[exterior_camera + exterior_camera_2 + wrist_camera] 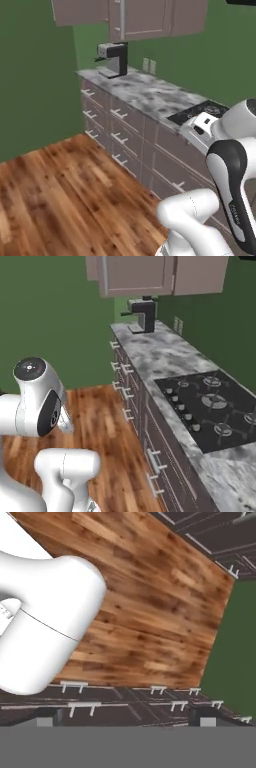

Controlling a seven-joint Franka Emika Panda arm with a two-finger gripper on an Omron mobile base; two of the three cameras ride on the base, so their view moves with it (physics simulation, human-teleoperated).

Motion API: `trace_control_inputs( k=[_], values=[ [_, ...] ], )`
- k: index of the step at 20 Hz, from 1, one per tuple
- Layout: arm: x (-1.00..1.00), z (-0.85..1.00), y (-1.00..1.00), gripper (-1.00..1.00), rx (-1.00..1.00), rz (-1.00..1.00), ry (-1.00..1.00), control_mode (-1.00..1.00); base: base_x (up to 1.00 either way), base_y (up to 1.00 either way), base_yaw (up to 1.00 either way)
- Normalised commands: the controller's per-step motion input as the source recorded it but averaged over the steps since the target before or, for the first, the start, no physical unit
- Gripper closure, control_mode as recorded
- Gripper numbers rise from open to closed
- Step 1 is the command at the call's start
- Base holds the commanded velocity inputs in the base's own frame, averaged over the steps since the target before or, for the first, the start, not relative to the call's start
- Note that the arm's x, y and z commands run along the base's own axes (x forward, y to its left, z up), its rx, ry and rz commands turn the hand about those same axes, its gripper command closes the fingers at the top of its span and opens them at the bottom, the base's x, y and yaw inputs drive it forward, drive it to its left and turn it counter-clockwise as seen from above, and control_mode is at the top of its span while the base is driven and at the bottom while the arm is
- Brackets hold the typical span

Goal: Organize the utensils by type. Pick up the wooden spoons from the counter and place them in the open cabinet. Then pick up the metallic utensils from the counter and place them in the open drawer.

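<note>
a simulated kitchen with dark green walls and a warm wooden plank floor (60, 195). a long grey-and-white marbled counter (145, 92) runs along the wall, sitting above rows of mauve-brown drawer fronts (117, 132) with pale bar handles. all the drawer fronts that show look closed. at the far end of the counter stands a dark coffee machine (114, 59) with a silvery top, close to the corner of the room. above it hang mauve-brown wall cabinets (150, 273); one door looks slightly ajar, though i cannot tell for sure. on the wall behind the counter is a small pale outlet plate (149, 65).

nearer the robot, a black gas hob (215, 406) is set into the counter, with round burners and a row of small knobs along its front edge. no spoons or other utensils can be made out on the stretch of counter that shows.

the white arm with dark joints bends up from the base in both base views. in the hand view the gripper (125, 719) points down toward the floor and the drawer fronts; its two dark tips stand wide apart at the bottom edge, with nothing between them, so the pincer is spread and holds nothing.
</note>
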Motion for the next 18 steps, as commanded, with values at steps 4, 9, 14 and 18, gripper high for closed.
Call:
trace_control_inputs(
  k=[4, 9, 14, 18],
  values=[
    [0.0, 0.0, 0.0, -1.0, 0.0, 0.0, 0.0, 1.0, 0.17, 0.0, -0.47],
    [0.0, 0.0, 0.0, -1.0, 0.0, 0.0, 0.0, 1.0, 0.0, 0.0, -0.8],
    [0.0, 0.0, 0.0, -1.0, 0.0, 0.0, 0.0, 1.0, 0.01, -0.03, -0.89],
    [0.0, 0.0, 0.0, -1.0, 0.0, 0.0, 0.0, 1.0, 0.25, -0.23, -0.78]
  ],
)
